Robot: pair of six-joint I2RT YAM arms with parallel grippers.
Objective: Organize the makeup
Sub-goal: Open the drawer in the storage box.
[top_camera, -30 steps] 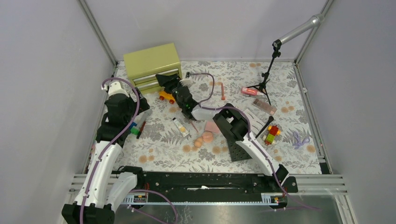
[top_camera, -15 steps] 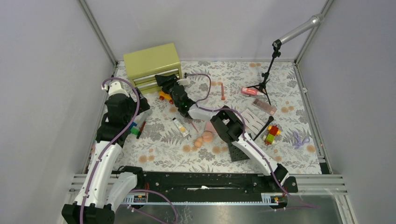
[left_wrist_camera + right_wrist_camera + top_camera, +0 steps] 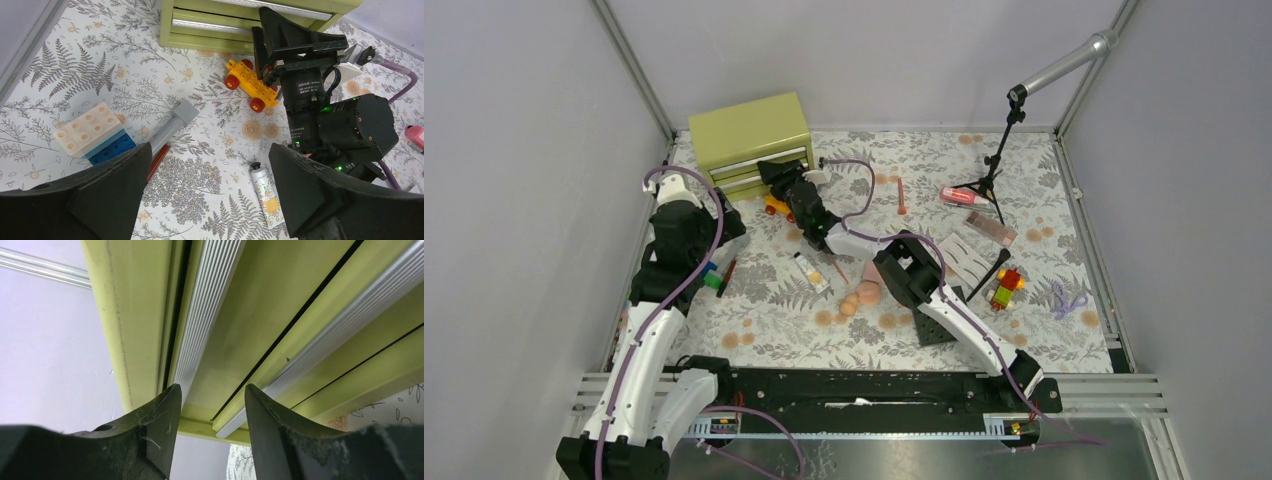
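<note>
Floral table (image 3: 774, 335) | left pincer (image 3: 208, 156) gaping, empty | right pincer (image 3: 210, 396) part-open, seemingly astride drawer handle (image 3: 212, 300)

On my feed the table (image 3: 774, 335) carries a white cover printed with grey fern leaves and orange blossoms. The drawer cabinet (image 3: 749, 135) reads olive-green with silver ribbed handles. The toy car (image 3: 251, 85) is yellow-orange on red wheels, the building blocks (image 3: 90, 132) are white over blue, the pencil (image 3: 159, 161) is red, and the cream tube (image 3: 265, 192) is off-white with a black cap and an orange-yellow mark. I also log peach sponges (image 3: 868, 292), a pink-red tube (image 3: 962, 196), a dark grey studded plate (image 3: 927, 328), and matte black fingers on the left tool (image 3: 209, 150) and the right tool (image 3: 209, 390).
</note>
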